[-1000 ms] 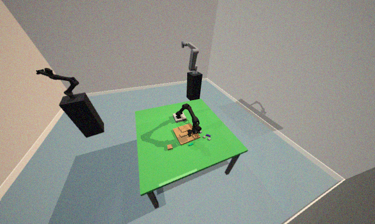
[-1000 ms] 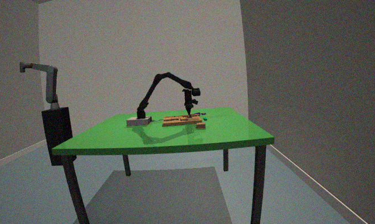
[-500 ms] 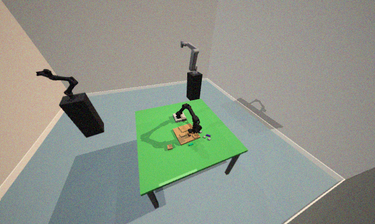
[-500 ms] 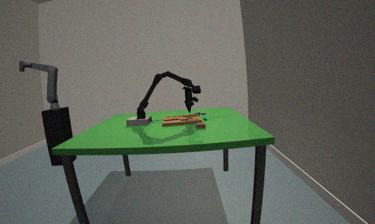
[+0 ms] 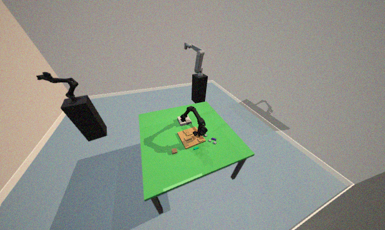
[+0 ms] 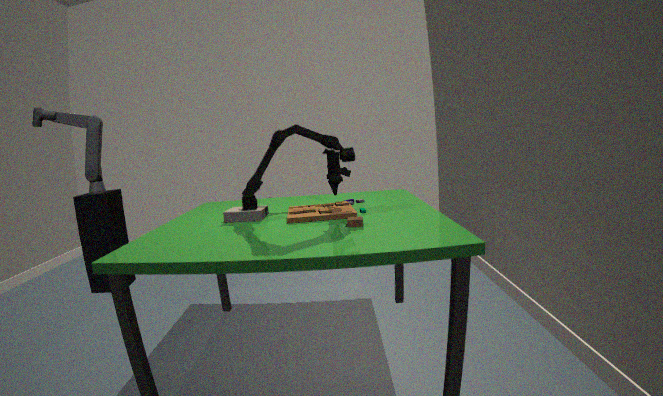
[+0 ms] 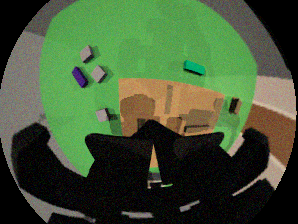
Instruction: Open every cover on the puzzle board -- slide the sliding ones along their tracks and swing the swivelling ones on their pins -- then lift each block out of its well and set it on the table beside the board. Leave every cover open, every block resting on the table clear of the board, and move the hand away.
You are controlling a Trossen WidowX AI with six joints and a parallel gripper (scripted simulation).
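Fingers closed, pointing down above board.

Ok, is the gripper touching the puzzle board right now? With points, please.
Apart. The exterior view shows it plainly: the tip of the gripper point(image 5: 195, 133) point(image 6: 335, 194) point(image 7: 153, 145) ends above the puzzle board point(image 5: 188, 144) point(image 6: 319, 218) point(image 7: 150, 90), with a strip of wall and green table top between them.
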